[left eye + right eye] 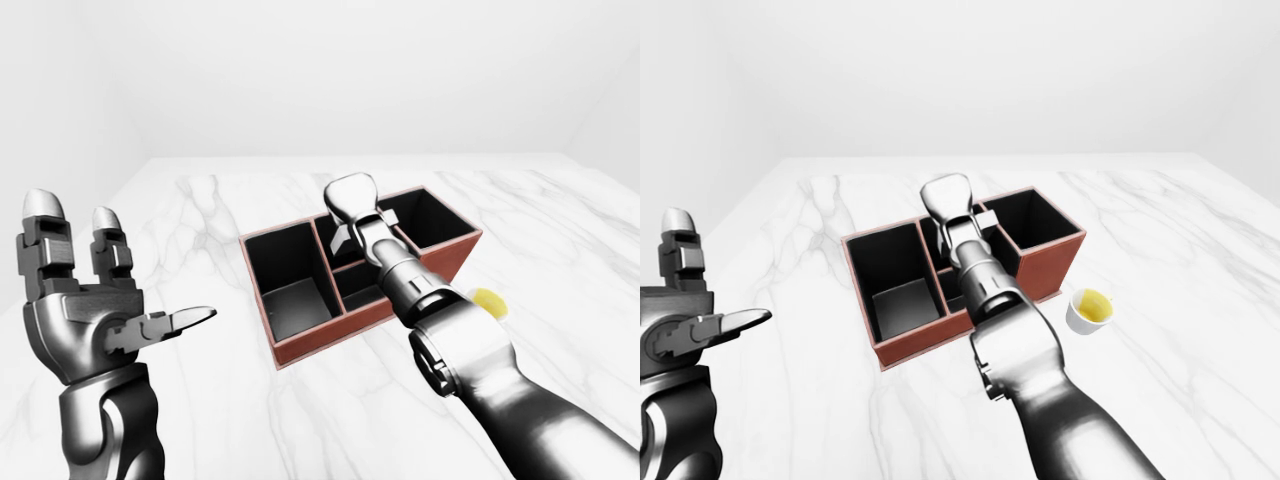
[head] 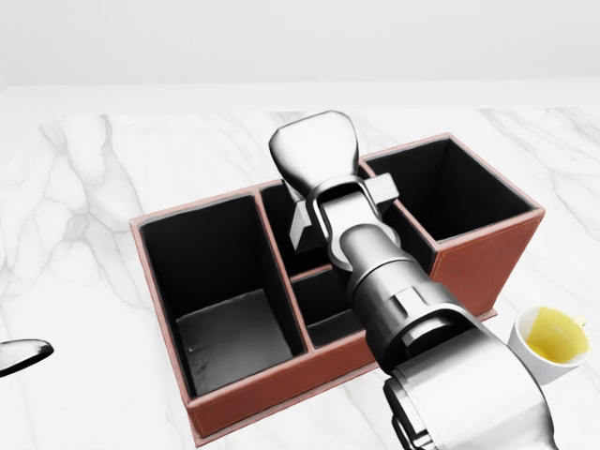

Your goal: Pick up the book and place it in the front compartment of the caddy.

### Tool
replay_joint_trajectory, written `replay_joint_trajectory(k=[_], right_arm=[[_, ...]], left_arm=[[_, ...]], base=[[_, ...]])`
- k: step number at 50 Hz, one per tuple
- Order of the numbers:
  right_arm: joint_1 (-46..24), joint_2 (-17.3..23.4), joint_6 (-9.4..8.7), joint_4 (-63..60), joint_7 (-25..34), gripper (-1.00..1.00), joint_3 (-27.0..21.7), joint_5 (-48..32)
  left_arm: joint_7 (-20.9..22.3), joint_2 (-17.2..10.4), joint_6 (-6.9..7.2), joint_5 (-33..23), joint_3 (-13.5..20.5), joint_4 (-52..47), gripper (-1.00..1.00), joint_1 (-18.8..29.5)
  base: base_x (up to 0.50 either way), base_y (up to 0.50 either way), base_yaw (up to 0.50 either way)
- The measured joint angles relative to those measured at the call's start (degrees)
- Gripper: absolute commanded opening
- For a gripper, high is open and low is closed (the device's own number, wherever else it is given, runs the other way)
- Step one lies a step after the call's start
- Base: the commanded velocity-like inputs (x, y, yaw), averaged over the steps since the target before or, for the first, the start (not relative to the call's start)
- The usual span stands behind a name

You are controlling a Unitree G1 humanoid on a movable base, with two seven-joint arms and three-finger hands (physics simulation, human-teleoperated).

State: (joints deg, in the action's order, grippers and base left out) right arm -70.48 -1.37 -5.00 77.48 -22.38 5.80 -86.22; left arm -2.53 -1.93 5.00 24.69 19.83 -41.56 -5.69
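Red-brown caddy [image 2: 487, 258] with bare black compartments, yellow-filled cup [image 1: 1089, 309] beside it; left hand [image 1: 85, 300] fingers apart, right hand's [image 2: 319, 155] unclear.

Right hand [image 1: 352, 205] over caddy [image 1: 300, 345]; left hand [image 1: 90, 300] raised, fingers spread.

The caddy [image 2: 234, 398] is a brown, leather-look box with a black lining, open at the top and standing upright on the white marble bench [image 1: 200, 400]. It sits askew to the bench edges, near the middle, its long side slanting up toward the right of the head view. Thin walls split it into one large compartment at the left, two smaller ones in the middle and one at the right. The left and right compartments look empty. The book's pale ends show on both sides of the right hand.
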Motion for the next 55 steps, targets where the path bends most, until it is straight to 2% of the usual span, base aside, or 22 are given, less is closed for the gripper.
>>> replay_joint_trajectory(k=[2, 3, 4, 34, 40, 47, 55], right_arm=[[0.1, 0.0, 0.00, 0.0, -0.2, -1.00, -0.1, -0.1], [0.1, 0.0, 0.00, 0.1, -0.3, -0.32, -0.2, -0.2], [0.1, 0.0, 0.00, 0.1, -0.4, 1.00, -0.2, -0.2], [-2.0, 1.3, 0.00, -1.1, -0.5, 1.00, -0.5, 0.9], [-4.2, 1.8, 0.22, -2.4, 1.3, 1.00, -2.3, 6.5], [-6.5, 2.7, 0.00, -7.6, 5.7, 1.00, -4.6, 17.5], [-0.8, 2.0, 0.00, -32.4, 18.9, 1.00, -5.0, 30.6]], left_arm=[[0.0, 0.0, 0.00, -0.1, -0.1, 0.1, 1.00, 0.0], [0.1, 0.0, 0.00, -0.1, -0.1, 0.1, 1.00, -0.1], [0.1, 0.1, 0.00, -0.2, -0.2, 0.1, 1.00, -0.1], [0.7, 0.6, 0.00, -1.0, -0.9, -0.2, 1.00, -0.8], [0.8, 0.7, 0.00, -1.1, -1.0, -0.2, 1.00, -1.0], [0.8, 0.7, 0.00, -1.1, -0.9, -0.3, 1.00, -1.0], [0.9, 0.7, 0.00, -1.0, -0.9, -0.6, 1.00, -1.2]], base=[[0.00, 0.00, 0.00], [0.00, 0.00, 0.00], [0.00, 0.00, 0.00], [0.00, 0.00, 0.00], [0.00, 0.00, 0.00], [0.00, 0.00, 0.00], [0.00, 0.00, 0.00]])
